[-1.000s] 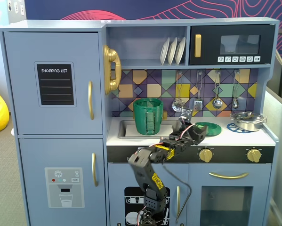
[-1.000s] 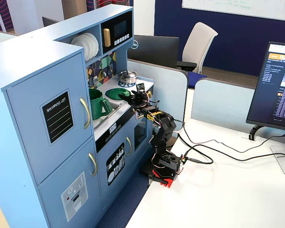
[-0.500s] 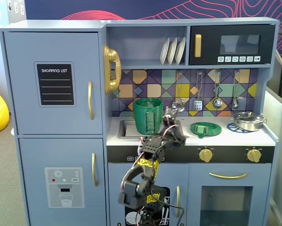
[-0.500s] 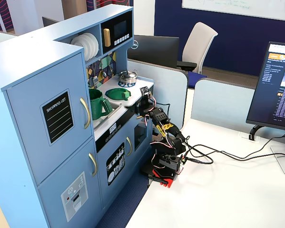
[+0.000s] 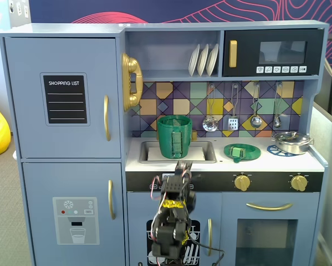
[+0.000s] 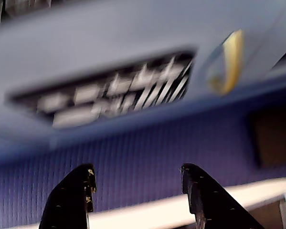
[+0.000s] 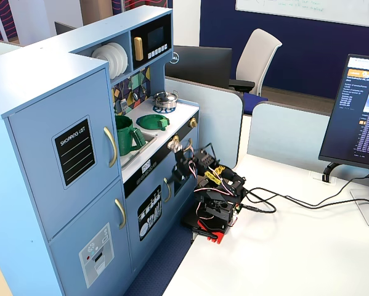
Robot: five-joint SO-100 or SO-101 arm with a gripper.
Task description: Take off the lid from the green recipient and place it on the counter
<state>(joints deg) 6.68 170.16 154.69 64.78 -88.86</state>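
On the counter, just right of the sink, the green lid lies flat, apart from the green pot, which stands open-mouthed in the sink. Judged from this layout, removal and placing look complete, and the step in hand is withdrawal. The gripper, seen in the wrist view with its two dark fingers well spread and nothing between them, faces the cabinet front below the worktop; in a fixed view it sits folded low in front of the dishwasher door. Any next move calls only for clearing the cabinet without touching it. Legible writing: "SHOPPING LIST" on the black door panel. The dishwasher graphic is too blurred to read.
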